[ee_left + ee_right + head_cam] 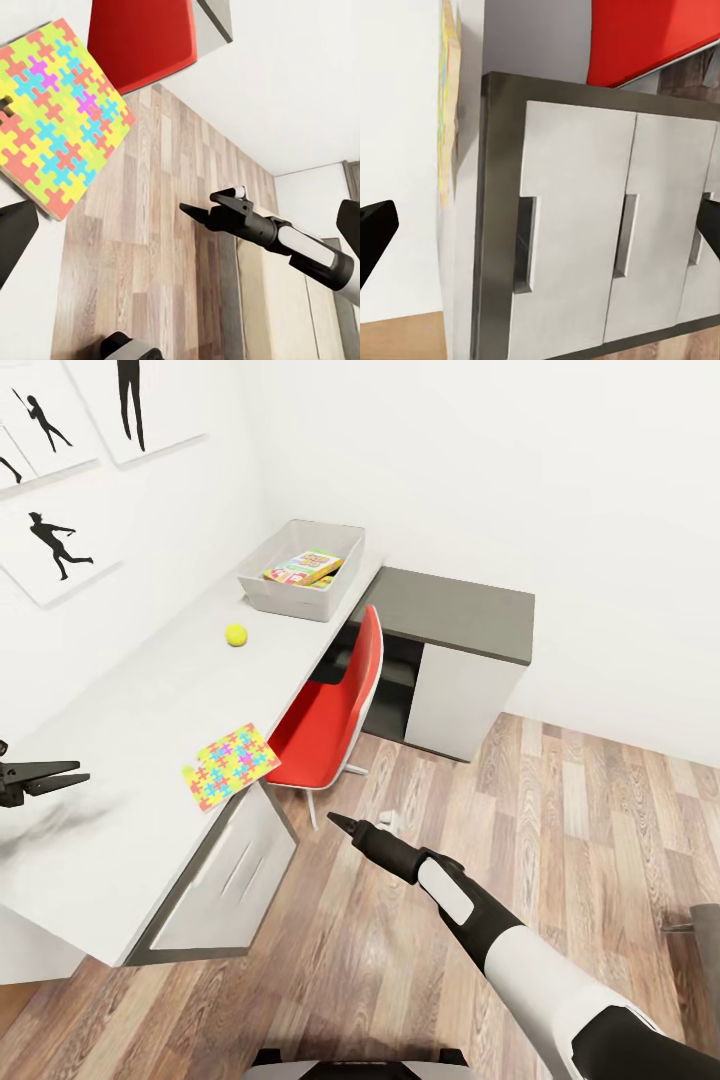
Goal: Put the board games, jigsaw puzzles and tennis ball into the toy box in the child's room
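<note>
Desk status: jigsaw puzzle (231, 764) and tennis ball (236, 634) on the table (150, 690).

The toy box (301, 571) sits at the far end holding what appears to be a printed game box (302, 568). The puzzle overhangs the near edge beside the red chair (335, 715). Left gripper (40, 778) hovers over the table, fingers parted, empty. Right gripper (345, 825) hangs above the floor; it is open and empty.

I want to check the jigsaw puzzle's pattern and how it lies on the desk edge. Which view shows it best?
The left wrist view: the jigsaw puzzle is seen large and face-on, pieces distinct. The head view shows it small, one corner past the table edge. The right wrist view catches it edge-on as a thin coloured strip.
</note>
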{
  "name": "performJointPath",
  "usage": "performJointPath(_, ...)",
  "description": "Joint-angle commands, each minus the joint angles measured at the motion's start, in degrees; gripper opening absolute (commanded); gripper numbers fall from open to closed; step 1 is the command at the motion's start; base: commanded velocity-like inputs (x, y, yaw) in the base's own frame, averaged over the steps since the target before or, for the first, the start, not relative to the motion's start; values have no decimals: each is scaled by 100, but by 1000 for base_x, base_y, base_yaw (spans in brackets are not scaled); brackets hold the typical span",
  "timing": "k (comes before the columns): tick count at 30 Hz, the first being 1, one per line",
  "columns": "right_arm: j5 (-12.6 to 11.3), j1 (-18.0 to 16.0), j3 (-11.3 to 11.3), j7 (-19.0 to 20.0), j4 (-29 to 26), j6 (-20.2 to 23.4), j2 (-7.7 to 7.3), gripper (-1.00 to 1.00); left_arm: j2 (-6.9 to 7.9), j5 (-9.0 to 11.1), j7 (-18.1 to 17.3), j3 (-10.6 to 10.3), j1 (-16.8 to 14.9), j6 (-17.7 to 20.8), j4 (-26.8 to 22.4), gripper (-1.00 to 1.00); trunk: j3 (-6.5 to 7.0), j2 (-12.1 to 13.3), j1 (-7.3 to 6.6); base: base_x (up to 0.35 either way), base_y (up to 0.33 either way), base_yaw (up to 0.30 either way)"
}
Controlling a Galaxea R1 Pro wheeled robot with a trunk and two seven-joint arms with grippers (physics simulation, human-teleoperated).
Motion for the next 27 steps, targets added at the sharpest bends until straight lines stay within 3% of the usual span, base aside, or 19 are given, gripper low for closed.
performJointPath(1, -56, -5, 11, 13, 0, 28, -1, 100, 3, 0, -23, -2, -2, 64, -2, 100, -7, -8, 2, 0, 1, 0)
performJointPath(7, -55, -5, 13, 211, 4, 15, -2, 100, 2, 8, -23, -2, -2, 78, -22, 100, -7, -8, 2, 0, 0, 0)
performJointPath(14, -58, -5, 16, 916, 11, 5, -2, 100, -2, 11, -23, 3, -2, 78, -22, 100, -7, -8, 2, 0, 0, 0)
performJointPath(27, -81, -5, -13, 1030, 10, -7, 105, 100, 11, -45, -23, 48, -2, 64, -71, 100, -7, -8, 2, 0, 0, 0)
